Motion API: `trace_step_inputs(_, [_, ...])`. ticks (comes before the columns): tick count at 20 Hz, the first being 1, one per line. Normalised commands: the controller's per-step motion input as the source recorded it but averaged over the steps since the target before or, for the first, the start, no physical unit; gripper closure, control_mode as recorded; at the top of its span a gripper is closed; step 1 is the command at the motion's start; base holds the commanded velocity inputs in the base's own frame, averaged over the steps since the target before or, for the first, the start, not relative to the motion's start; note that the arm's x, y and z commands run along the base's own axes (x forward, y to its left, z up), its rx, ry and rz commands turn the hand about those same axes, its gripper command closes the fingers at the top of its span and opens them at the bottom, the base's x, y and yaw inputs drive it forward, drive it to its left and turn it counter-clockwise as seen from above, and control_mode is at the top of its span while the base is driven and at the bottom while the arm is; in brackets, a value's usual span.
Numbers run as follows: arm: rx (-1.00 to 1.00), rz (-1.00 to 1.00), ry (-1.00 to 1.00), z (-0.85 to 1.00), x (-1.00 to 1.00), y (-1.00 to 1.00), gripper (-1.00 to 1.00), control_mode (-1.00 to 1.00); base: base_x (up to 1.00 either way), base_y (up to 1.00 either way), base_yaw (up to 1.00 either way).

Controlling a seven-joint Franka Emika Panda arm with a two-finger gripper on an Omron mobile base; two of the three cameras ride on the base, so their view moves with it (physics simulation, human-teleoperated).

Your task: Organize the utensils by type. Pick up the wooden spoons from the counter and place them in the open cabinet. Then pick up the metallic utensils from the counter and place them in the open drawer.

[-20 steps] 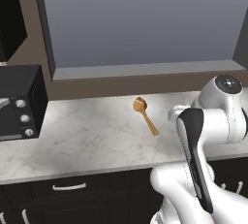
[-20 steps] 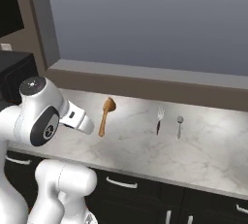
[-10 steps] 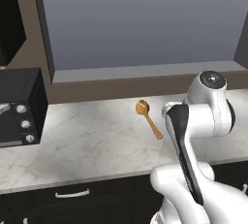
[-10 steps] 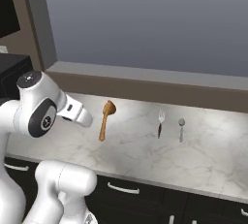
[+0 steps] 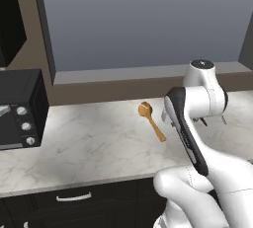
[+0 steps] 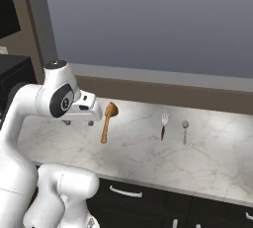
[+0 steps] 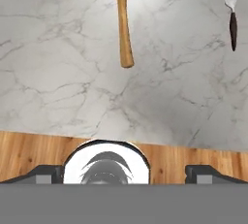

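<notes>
One orange-brown wooden spoon (image 5: 151,120) (image 6: 108,121) (image 7: 123,19) lies on the white marble counter (image 5: 99,143) (image 6: 207,158), bowl toward the wall. To its right lie a small fork (image 6: 163,126) (image 7: 233,17) with a dark handle and a small silver spoon (image 6: 185,130). My gripper (image 6: 79,122) (image 7: 124,173) hangs open just left of the wooden spoon and nearer the counter's front, pointing down with nothing between its fingers. In the hand view the wooden spoon lies straight ahead of it. The open cabinet and the open drawer are out of view.
A black toaster oven (image 5: 20,108) stands at the counter's left end. A large window (image 6: 148,19) with a brown sill runs behind the counter. Black fronts with silver handles (image 5: 73,198) (image 6: 121,191) are below. Wooden floor (image 7: 29,152) shows past the counter's front edge.
The arm's upper joints have swung and risen, and the hand has lifted slightly beside the wooden spoon. The gripper stays open and the utensils have not moved.
</notes>
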Motion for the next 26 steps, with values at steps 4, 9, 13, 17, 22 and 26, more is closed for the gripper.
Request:
trace_step_inputs(4, [0.0, 0.02, 0.02, -0.46, 0.15, 0.0, -1.0, -1.0, 0.0, 0.0, 0.0])
trace_step_inputs(9, [-0.02, -0.02, -0.02, -0.55, 0.15, 0.0, -1.0, -1.0, 0.0, 0.0, 0.0])
trace_step_inputs(13, [-0.03, -0.03, 0.0, -0.53, 0.24, 0.0, -1.0, -1.0, 0.0, 0.0, 0.0])
trace_step_inputs(17, [0.0, 0.0, 0.0, -0.25, 0.34, 0.0, -1.0, -1.0, 0.0, 0.0, 0.0])
trace_step_inputs(22, [0.0, 0.0, 0.0, -0.08, 0.58, 0.0, -1.0, -1.0, 0.0, 0.0, 0.0])
trace_step_inputs(26, [0.0, 0.0, 0.0, -0.23, 0.5, 0.0, -1.0, -1.0, 0.0, 0.0, 0.0])
